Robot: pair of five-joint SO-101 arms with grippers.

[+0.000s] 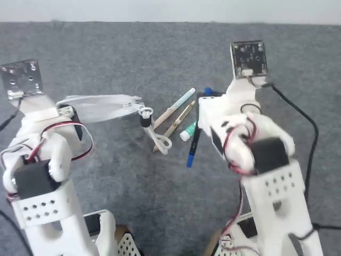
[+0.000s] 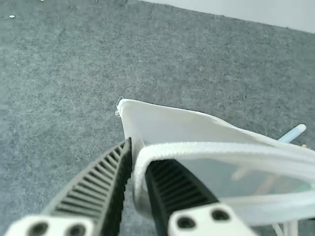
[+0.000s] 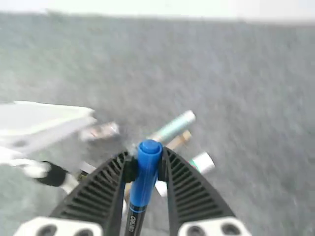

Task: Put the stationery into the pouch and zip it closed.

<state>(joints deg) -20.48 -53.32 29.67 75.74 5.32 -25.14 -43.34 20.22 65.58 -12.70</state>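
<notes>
The pouch (image 2: 197,128), white and partly see-through, is found between the middle and the left edge of the table (image 1: 160,53). Its zip-edged rim is pinched between the ribbed jaws of the left gripper (image 2: 138,167), which are closed on it.

Just beside the pouch's free end, at the table's middle, the loose stationery is gathered: a black-and-white item (image 1: 154,133) with white loops, whose kind cannot be told, a tan pen (image 1: 180,120), a pale-capped pen (image 1: 181,102) and a short green-and-white piece (image 1: 187,132).

A blue pen (image 3: 145,167) is clamped near its upper end by the jaws of the right gripper (image 3: 146,155). It is held tilted just right of that cluster, with its lower end pointed toward the near edge.
</notes>
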